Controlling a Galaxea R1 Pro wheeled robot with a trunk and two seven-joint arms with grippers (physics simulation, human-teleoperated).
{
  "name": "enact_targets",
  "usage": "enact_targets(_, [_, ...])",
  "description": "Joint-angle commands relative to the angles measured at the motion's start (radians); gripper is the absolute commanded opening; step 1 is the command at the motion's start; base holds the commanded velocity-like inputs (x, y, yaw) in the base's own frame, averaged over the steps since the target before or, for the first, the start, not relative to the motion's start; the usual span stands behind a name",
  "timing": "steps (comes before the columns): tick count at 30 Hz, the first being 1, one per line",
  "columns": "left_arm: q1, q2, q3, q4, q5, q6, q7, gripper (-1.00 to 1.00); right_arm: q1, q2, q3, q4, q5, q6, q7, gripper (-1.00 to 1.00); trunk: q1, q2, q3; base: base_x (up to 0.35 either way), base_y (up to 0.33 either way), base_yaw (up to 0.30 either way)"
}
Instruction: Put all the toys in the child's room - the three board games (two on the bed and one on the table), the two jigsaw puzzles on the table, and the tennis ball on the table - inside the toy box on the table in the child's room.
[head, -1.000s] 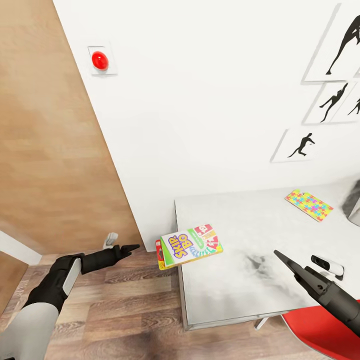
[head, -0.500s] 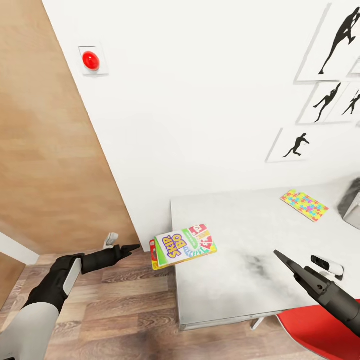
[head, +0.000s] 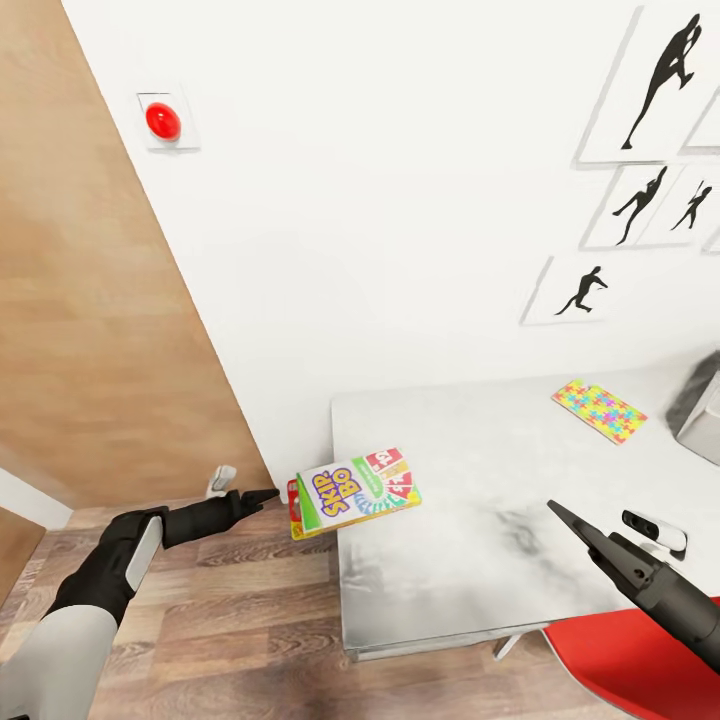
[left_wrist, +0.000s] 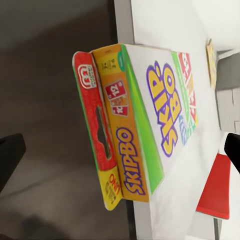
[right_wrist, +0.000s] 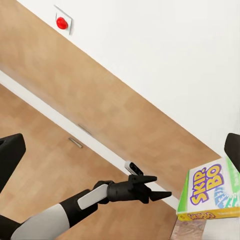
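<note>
Head view: one Skip-Bo box (head: 355, 490) overhangs the counter (head: 480, 540) corner; one jigsaw (head: 598, 409) lies far back, well apart. Left hand (head: 262, 494) near box, fingers apart. Left wrist view adds the box's red hang tab. Right hand (head: 560, 513): grip unclear.
</note>
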Motion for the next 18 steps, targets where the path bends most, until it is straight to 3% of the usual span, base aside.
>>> enact_targets(1, [-0.001, 0.000, 0.001, 0.000, 0.003, 0.006, -0.002, 1.00, -0.001, 0.000, 0.000, 0.000, -0.002, 0.010, 0.002, 1.00, 0.000, -0.002, -0.001, 0.000, -0.011, 0.000])
enact_targets(10, [-0.001, 0.000, 0.003, 0.000, 0.003, 0.006, -0.002, 1.00, -0.001, 0.003, 0.000, 0.000, -0.002, 0.010, 0.003, 1.00, 0.000, -0.002, -0.001, -0.001, -0.007, 0.000])
enact_targets(18, [-0.001, 0.002, 0.003, 0.000, 0.003, 0.006, -0.003, 1.00, -0.001, 0.003, 0.000, 0.000, -0.002, 0.010, 0.003, 1.00, 0.000, -0.002, -0.001, -0.036, -0.137, 0.000])
